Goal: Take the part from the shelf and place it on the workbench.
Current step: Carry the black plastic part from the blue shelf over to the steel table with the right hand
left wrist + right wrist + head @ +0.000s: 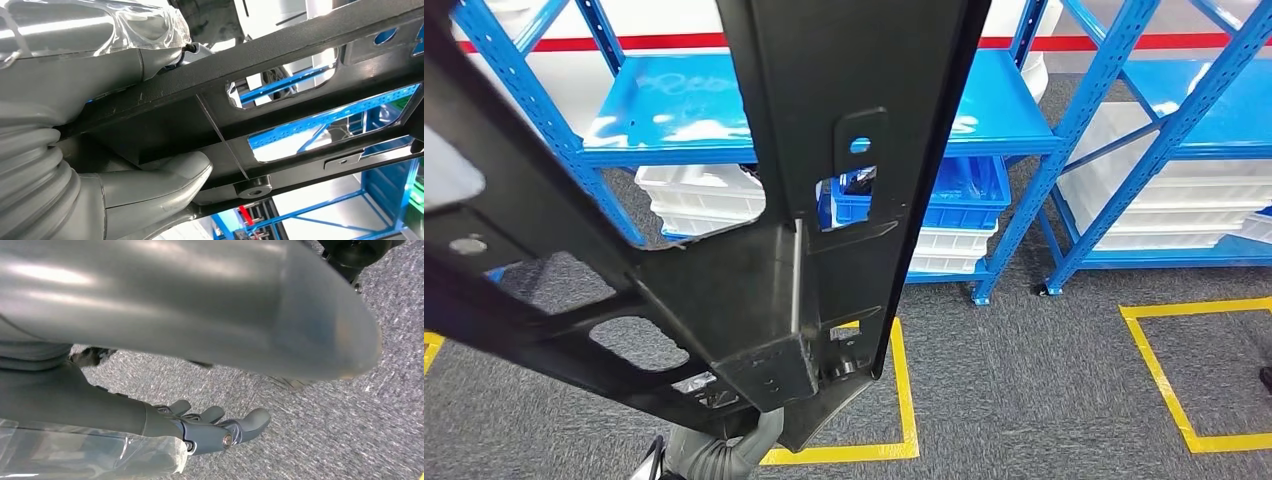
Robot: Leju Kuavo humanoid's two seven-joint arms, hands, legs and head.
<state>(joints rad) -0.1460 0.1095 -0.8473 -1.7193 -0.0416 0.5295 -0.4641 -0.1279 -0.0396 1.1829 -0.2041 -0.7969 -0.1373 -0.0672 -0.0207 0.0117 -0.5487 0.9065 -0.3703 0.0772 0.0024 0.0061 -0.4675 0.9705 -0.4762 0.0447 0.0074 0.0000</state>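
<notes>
Our left robot hand (125, 187) is clamped on the long black metal part (794, 250), raised close before our head, already off the blue shelf (684, 100). Our right robot hand (210, 427) hangs loose, fingers apart. We should turn slowly, keeping its ends clear.

Two blue shelves (674, 100) are standing on grey carpeted floor (1044, 400) marked with yellow tape squares (906, 400). White bins (704, 195) and a blue bin (964, 190) are sitting on the lower level.
</notes>
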